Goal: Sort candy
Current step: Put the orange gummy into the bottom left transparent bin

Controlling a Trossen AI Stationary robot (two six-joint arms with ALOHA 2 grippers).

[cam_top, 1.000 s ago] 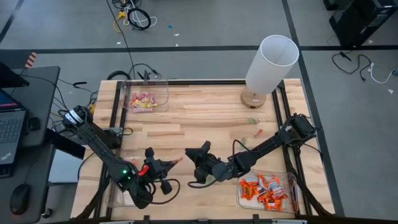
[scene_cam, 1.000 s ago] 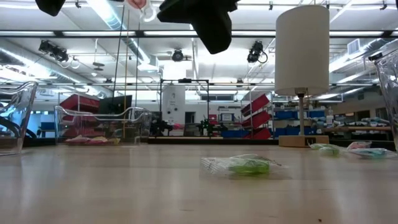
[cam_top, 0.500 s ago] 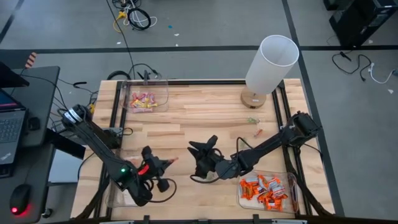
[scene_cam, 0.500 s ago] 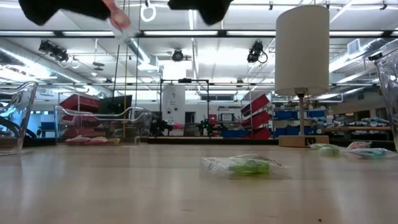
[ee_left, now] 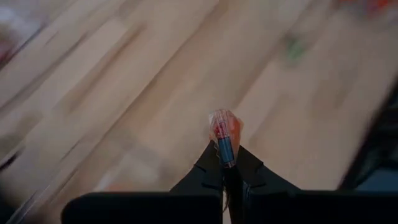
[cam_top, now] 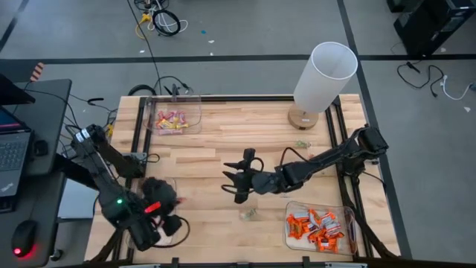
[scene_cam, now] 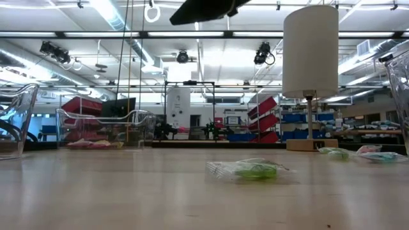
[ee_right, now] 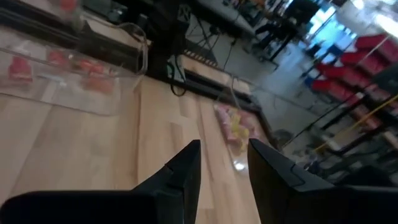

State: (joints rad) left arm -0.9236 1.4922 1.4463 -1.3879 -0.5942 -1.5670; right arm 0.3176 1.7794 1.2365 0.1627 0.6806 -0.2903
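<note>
My left gripper (ee_left: pixel 225 157) is shut on a small red-and-clear wrapped candy (ee_left: pixel 224 127). In the high view it hangs over the clear bin (cam_top: pixel 146 223) at the near left corner. My right gripper (cam_top: pixel 235 186) stands open above mid-table with nothing between its fingers (ee_right: pixel 186 171). A green candy (cam_top: pixel 249 214) lies flat on the wood just nearer than it and also shows in the low view (scene_cam: pixel 252 170). Two more candies (cam_top: pixel 304 151) lie near the lamp's foot. My left gripper pinches one end of the candy's wrapper (ee_left: pixel 225 148) between its two fingertips. The rest of the candy sticks out beyond the tips. The fingers slant downward, and the candy is lifted clear of the table.
A white lamp (cam_top: pixel 324 74) stands at the far right. A bin of pink and yellow candy (cam_top: pixel 175 119) sits at the far left, and a bin of orange candy (cam_top: pixel 318 227) at the near right. Bare wood lies between them.
My left gripper has risen and swung toward the table's left edge with the candy, turning as it went, and has left the low view. My right gripper has risen a little, drawn toward the far edge and rolled, uncovering the green candy in the high view.
</note>
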